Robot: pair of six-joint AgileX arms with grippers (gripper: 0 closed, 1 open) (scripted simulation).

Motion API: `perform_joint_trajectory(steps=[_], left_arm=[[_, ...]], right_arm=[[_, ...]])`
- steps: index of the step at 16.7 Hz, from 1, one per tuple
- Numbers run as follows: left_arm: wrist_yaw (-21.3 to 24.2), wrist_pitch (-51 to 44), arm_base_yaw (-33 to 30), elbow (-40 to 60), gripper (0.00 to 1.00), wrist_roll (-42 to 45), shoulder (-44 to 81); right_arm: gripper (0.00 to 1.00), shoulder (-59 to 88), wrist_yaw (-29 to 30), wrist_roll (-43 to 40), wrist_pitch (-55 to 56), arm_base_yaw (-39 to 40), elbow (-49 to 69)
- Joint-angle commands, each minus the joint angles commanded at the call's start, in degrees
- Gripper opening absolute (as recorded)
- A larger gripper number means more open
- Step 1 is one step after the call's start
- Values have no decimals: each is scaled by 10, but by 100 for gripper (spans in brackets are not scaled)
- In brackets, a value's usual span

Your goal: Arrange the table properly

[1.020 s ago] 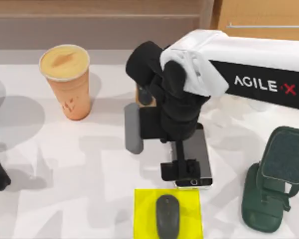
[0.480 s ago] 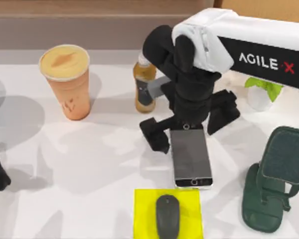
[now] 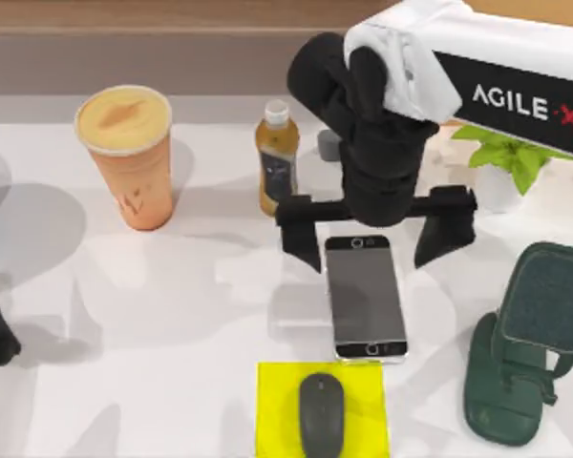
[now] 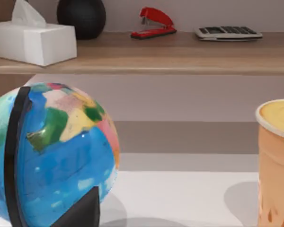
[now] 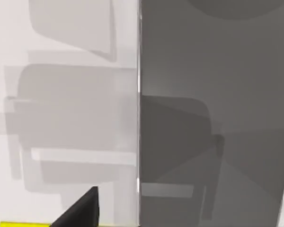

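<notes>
My right gripper, fingers spread wide, hovers astride the phone's far end, straddling it for a grasp.

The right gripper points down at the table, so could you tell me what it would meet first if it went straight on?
Most likely the phone: the right gripper hangs open over its far end, one finger at each side. Its height above it is unclear.

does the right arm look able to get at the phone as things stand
Probably yes: the right pincer hangs open right over the far end of the phone, which lies flat on the table with nothing on top of it.
</notes>
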Motion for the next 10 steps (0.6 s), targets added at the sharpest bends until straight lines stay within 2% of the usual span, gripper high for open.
perform_joint_trajectory(steps=[6, 10], left_arm=[[0, 0, 0, 0, 100, 0, 0], [0, 0, 0, 0, 100, 0, 0]], right_arm=[[100, 4, 0, 0, 9, 2, -6], [100, 21, 0, 2, 68, 1, -47]])
